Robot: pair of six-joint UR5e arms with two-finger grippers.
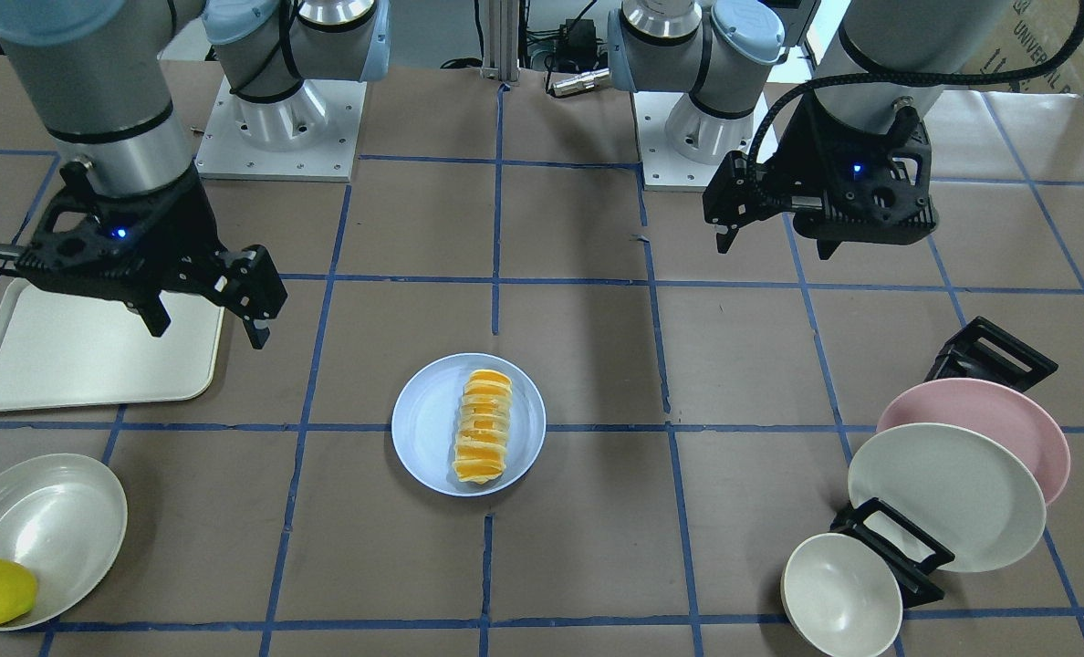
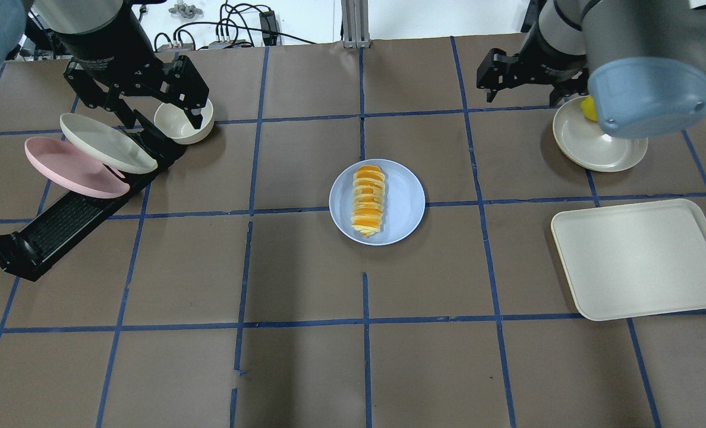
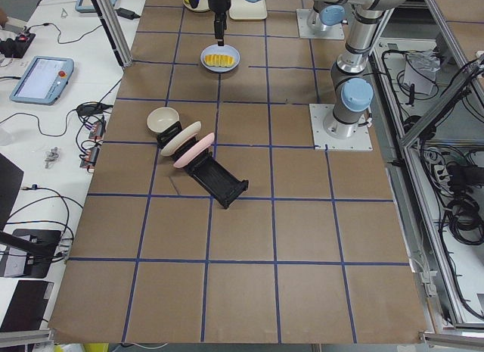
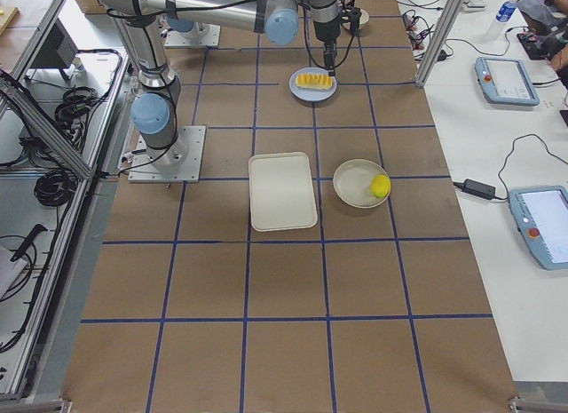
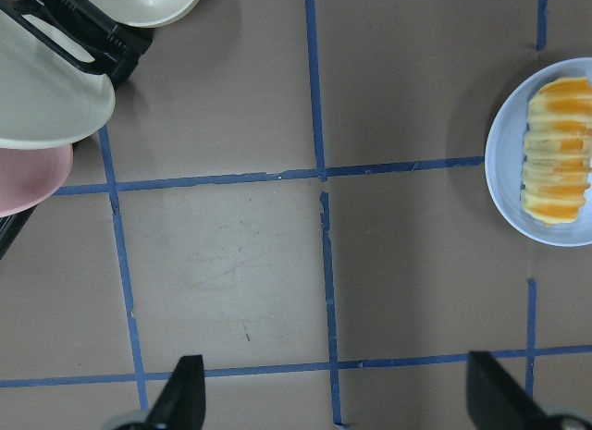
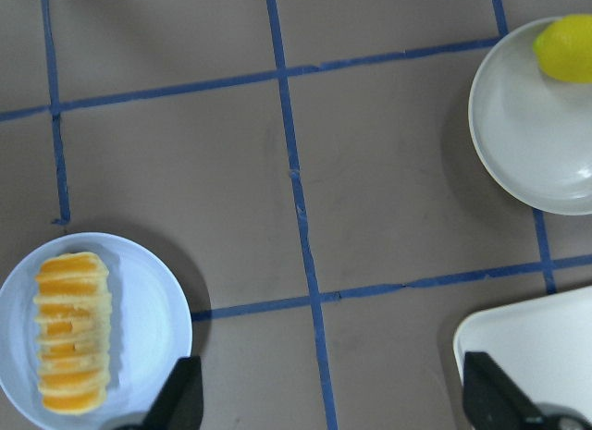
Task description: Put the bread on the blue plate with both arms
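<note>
Centrally on the brown paper-covered bench (image 2: 305,356), the ridged orange-and-cream striped bread loaf (image 2: 369,201) lies flat on the round pale blue plate (image 2: 406,205), offset from its centre. Farther back, the black left gripper (image 1: 775,245) and black right gripper (image 1: 206,333) hang above the bench, jaws spread wide and empty, well apart from the plate.

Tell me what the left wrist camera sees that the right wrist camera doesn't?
Only the left wrist view shows the pink plate, the cream-white plate and the black rack. Only the right wrist view shows the lemon in its pale dish and the tray. Both show the bread lying on the blue plate on the taped table.
</note>
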